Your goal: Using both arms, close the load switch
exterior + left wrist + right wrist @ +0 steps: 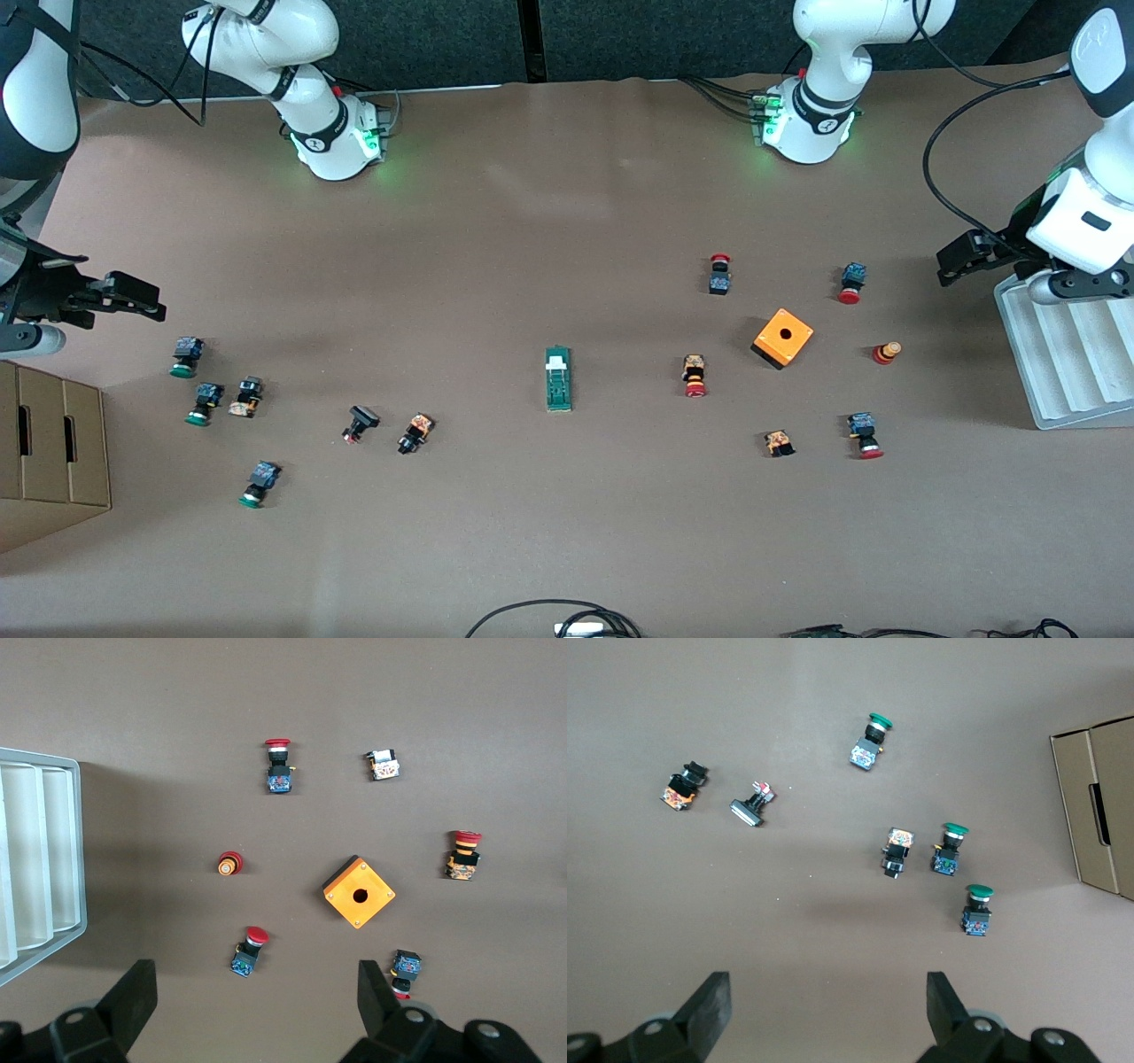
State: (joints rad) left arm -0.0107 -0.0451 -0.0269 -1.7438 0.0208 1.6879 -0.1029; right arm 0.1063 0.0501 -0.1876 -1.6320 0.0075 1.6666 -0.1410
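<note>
With the load switch [558,379] lying untouched at the front view's centre, the left gripper [966,257] and right gripper [124,297] hung open at opposite frame edges, apparently awaiting the approach.

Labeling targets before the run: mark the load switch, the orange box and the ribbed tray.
load switch [558,381]: front view, middle of its green body.
orange box [783,336]: front view, top face beside the hole.
ribbed tray [1063,350]: front view, a bare ridge.

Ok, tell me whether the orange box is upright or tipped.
Upright: the orange box sits flat on the table, its holed face pointing up in both the front and left wrist views.
</note>
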